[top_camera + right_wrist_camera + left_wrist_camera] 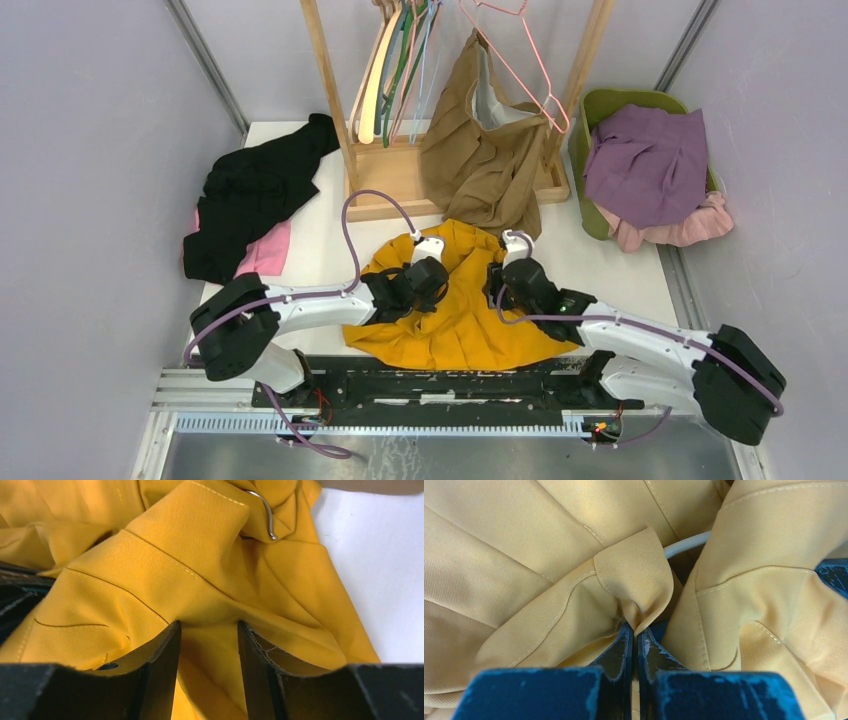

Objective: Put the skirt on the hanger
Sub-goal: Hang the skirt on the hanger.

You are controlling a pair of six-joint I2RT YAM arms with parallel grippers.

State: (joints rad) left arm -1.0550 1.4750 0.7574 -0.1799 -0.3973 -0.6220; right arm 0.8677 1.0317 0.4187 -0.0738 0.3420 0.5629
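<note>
The yellow skirt (pixel 455 320) lies crumpled on the white table between both arms. My left gripper (pixel 428 278) is shut on a raised fold of the skirt (pixel 549 540), pinched at the fingertips (pixel 635 630). Behind that fold a short piece of the hanger's pale rod (pixel 686 542) shows. My right gripper (pixel 505 282) moves just above the skirt (pixel 190 555), its jaws (pixel 207 625) apart and empty. The hanger's metal hook (pixel 267 515) pokes out of the cloth beyond. The rest of the hanger is hidden under the skirt.
A wooden rack (pixel 330 90) at the back carries several hangers (pixel 395 60), a pink wire hanger (pixel 525 60) and a brown garment (pixel 485 150). A green basket (pixel 585 150) with purple clothing (pixel 650 160) stands at the right. A black garment (pixel 255 195) lies at the left.
</note>
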